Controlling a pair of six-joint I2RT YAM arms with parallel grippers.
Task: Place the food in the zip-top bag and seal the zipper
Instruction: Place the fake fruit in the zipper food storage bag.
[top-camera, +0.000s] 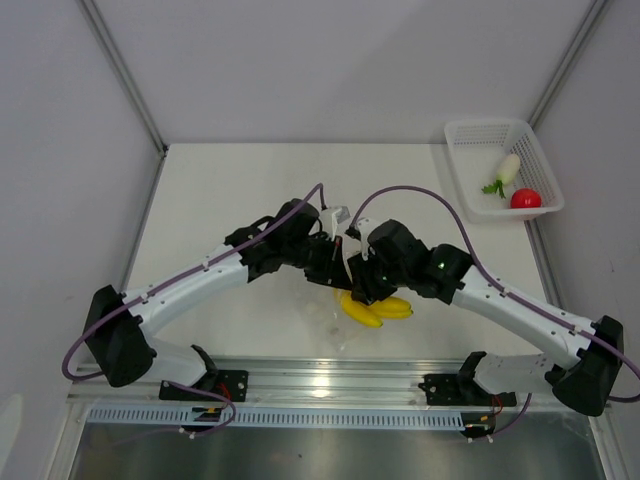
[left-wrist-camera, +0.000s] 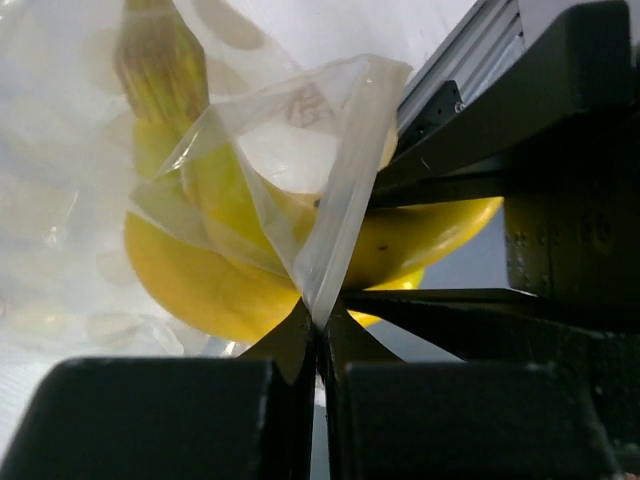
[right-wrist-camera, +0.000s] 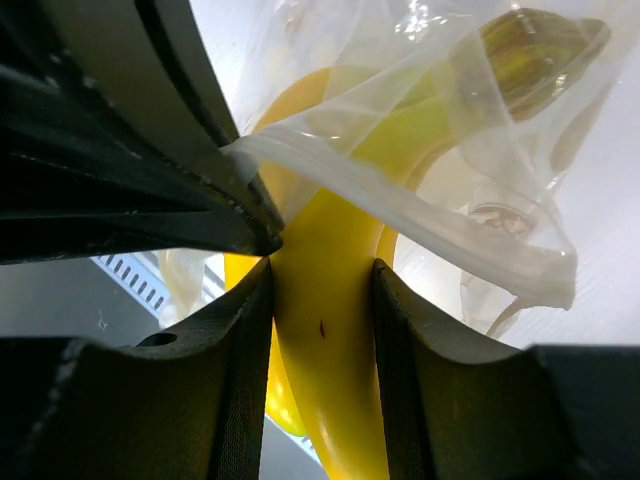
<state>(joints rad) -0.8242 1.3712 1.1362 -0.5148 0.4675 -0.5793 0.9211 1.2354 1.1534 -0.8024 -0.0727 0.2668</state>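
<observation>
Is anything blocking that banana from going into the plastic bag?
No separate object does. The right gripper holds the banana bunch against the zip-top bag, whose edge the left gripper pinches. Only the bag's own loose film drapes across the bunch; whether it is inside yet is unclear.

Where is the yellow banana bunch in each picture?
Top external: the banana bunch lies just below the middle of the picture.
Left wrist: it fills the centre, behind the zip-top bag edge that the left pincer pinches.
Right wrist: it is in the centre, held in the right pincer.
Shared landmark: the clear zip-top bag draped over the banana bunch.
</observation>
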